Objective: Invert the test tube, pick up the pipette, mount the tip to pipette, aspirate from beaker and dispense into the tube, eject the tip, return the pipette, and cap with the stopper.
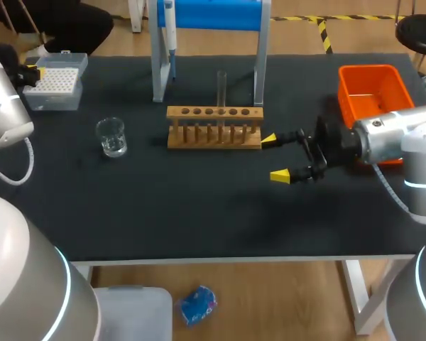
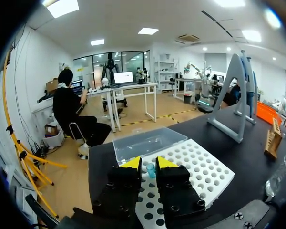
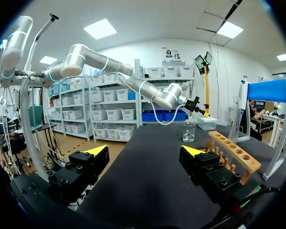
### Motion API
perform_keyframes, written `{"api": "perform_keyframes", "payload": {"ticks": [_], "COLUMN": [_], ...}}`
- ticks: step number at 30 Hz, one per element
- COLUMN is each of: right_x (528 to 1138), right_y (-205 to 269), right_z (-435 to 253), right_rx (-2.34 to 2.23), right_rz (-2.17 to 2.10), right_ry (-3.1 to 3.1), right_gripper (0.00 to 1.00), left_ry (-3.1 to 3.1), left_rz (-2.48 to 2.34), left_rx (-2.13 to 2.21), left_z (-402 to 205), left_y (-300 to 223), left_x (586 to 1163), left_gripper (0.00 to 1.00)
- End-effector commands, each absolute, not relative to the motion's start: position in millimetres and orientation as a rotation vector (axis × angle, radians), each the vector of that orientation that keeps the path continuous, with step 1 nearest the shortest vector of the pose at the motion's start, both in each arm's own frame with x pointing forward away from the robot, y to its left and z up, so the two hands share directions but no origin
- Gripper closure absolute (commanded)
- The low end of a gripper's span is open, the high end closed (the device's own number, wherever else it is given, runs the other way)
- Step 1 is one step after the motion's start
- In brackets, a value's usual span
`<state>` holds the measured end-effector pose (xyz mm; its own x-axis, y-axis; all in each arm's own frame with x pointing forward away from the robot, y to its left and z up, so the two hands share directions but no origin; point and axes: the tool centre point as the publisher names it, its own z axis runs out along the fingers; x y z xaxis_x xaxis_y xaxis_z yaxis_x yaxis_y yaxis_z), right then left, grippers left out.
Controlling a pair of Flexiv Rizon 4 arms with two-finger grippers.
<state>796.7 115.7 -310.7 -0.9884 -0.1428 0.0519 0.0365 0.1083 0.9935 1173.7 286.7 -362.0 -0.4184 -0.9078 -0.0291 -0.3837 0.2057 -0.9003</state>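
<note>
Wooden and pale, the rack (image 1: pixel 213 131) sits in the middle of the dark tabletop (image 1: pixel 199 213). The test tube (image 1: pixel 221 87) stands upright in one of its holes, which holds it steady and within reach. My right end effector (image 1: pixel 275 158) hangs released, fingers wide apart, just off the rack's right end. I judge it is placed there to go for the tube. My left end effector (image 2: pixel 148 164) hovers over the white tip box (image 2: pixel 190 167) at the far left, and it is nearly closed. The pipette (image 1: pixel 170 32) hangs on the blue stand (image 1: pixel 209 14) behind the rack, untouched. The glass beaker (image 1: pixel 111 136) stands left of the rack, apart from both arms.
</note>
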Motion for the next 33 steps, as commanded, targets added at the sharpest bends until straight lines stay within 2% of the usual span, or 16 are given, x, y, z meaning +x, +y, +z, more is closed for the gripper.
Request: {"api": "perform_keyframes", "payload": {"ticks": [1,16,19,33], "right_x": [796.1,796.1,796.1,796.1], "right_y": [115.5,115.5,115.5,115.5], "right_z": [-310.9,-310.9,-310.9,-310.9], "right_rx": [0.108,0.108,0.108,0.108], "right_rz": [-2.009,-2.009,-2.009,-2.009], "right_ry": [-2.236,-2.236,-2.236,-2.236], "right_gripper": [0.00,0.00,0.00,0.00], "left_ry": [1.928,1.941,1.943,1.954], "left_rz": [-1.176,-1.185,-1.186,-1.211], "left_rx": [-1.197,-1.179,-1.176,-1.157], "left_z": [-362.7,-363.8,-363.7,-355.6], "left_y": [290.2,291.3,291.3,288.5], "left_x": [1180.1,1181.5,1181.3,1177.5], "left_gripper": [0.85,0.94,1.00,1.00]}}
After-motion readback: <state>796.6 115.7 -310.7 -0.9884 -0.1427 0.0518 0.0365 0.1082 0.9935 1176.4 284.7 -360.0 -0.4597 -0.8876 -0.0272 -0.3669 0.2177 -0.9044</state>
